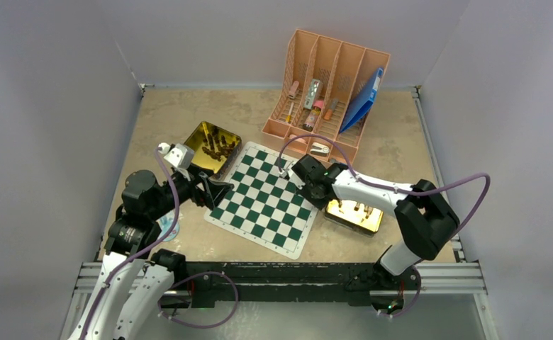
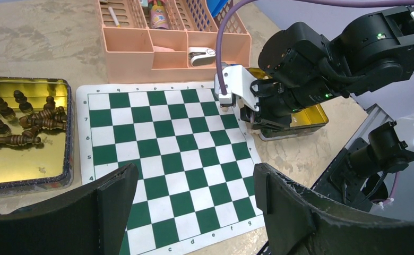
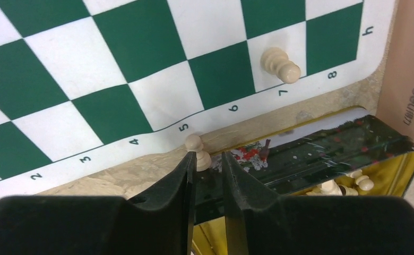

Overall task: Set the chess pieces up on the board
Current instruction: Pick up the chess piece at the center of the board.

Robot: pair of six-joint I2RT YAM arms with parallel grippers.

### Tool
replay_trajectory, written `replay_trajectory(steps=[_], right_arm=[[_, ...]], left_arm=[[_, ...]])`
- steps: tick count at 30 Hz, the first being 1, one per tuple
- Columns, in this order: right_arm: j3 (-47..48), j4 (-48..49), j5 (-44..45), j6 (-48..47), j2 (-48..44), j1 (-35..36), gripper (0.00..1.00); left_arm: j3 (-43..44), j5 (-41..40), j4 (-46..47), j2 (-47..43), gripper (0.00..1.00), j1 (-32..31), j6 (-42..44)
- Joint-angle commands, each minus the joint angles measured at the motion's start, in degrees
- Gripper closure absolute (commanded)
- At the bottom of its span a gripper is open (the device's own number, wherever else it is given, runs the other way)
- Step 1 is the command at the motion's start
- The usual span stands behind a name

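From above, the board point(image 1: 263, 200) lies askew in the middle of the table point(image 1: 394, 152). A gold tin point(image 1: 203, 134) holding dark pieces point(image 1: 220, 149) sits at the board's far left edge. A second gold tin point(image 1: 373, 224) sits by its right corner, and a peach organizer point(image 1: 330, 78) stands at the table's far edge. The left gripper point(image 1: 215, 190) hangs at the board's left corner. The right gripper point(image 1: 293, 174) is over its far right edge.

In the left wrist view, that gripper's fingers point(image 2: 104, 212) are spread wide with nothing between them, above the board's near edge. The dark pieces lie jumbled in their tin.

In the right wrist view, the right gripper's fingers are drawn almost together, leaving a narrow slit. One pale pawn point(image 3: 279, 65) stands on a white square by the border's 7. A second pale pawn point(image 3: 197, 152) lies off the board, on the table between the board's edge and the second tin's wall, right at one fingertip. It is not pinched. More pale pieces point(image 3: 348, 183) lie inside that tin.
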Motion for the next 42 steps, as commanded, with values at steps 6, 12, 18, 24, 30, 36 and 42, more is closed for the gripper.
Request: replay_trajectory(steps=[6, 12, 18, 24, 30, 36, 42], right_arm=[[0.9, 0.4, -5.2, -2.5, -1.9, -1.1, 0.72], [1.4, 0.2, -5.2, -2.3, 0.8, -1.5, 0.72], [1.3, 0.7, -4.6, -2.4, 1.6, -2.4, 0.73], [1.6, 1.1, -5.3, -2.5, 1.9, -2.7, 0.73], [1.9, 0.7, -6.1, -2.5, 2.5, -2.8, 0.73], [2.2, 0.5, -6.6, -2.5, 2.7, -2.9, 0.73], [2.4, 0.4, -7.0, -2.4, 3.2, -2.9, 0.72]], left_arm=[[0.0, 1.6, 1.6, 0.2, 0.2, -0.2, 1.0], [0.0, 1.8, 1.6, 0.2, 0.2, -0.2, 1.0], [0.0, 1.8, 1.6, 0.1, 0.2, -0.2, 1.0], [0.0, 1.8, 1.6, 0.0, 0.2, -0.2, 1.0], [0.0, 1.6, 1.6, -0.1, 0.2, -0.2, 1.0], [0.0, 1.5, 1.6, -0.1, 0.2, -0.2, 1.0], [0.0, 1.5, 1.5, -0.1, 0.2, -0.2, 1.0]])
